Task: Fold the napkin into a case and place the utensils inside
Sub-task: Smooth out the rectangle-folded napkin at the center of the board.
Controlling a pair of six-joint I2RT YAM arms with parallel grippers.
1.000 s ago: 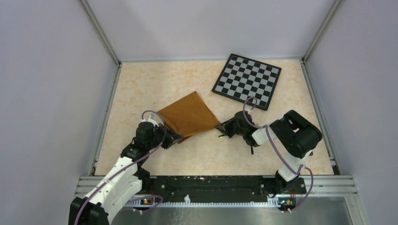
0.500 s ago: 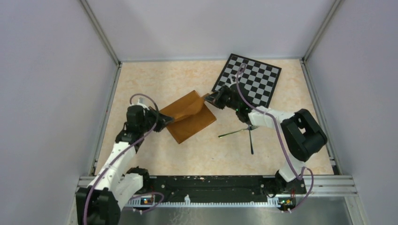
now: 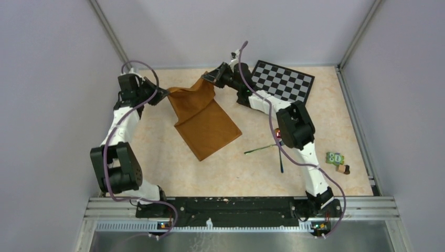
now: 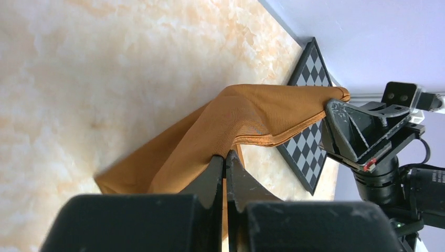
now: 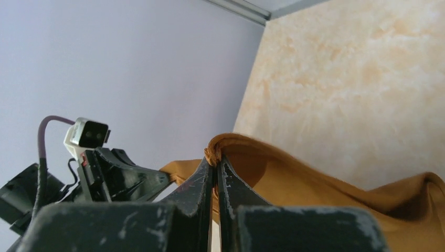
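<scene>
The rust-brown napkin (image 3: 205,122) is held up by two corners near the back of the table, its lower part lying on the tabletop. My left gripper (image 3: 163,94) is shut on its left corner, seen in the left wrist view (image 4: 226,155). My right gripper (image 3: 210,77) is shut on its right corner, seen in the right wrist view (image 5: 215,157). The napkin sags between them (image 4: 262,115). The dark fork (image 3: 261,149) and the spoon (image 3: 279,152), with its reddish bowl, lie crossed on the table right of the napkin. No case shape shows.
The black-and-grey checkered board (image 3: 286,84) lies at the back right, behind the right arm. A small green item (image 3: 335,158) and a dark piece (image 3: 343,169) lie near the right edge. Enclosure walls stand close behind both grippers.
Both grippers have moved far back toward the rear wall and to the left, lifting the napkin's top edge. The right arm has left the utensils, which now lie uncovered.
</scene>
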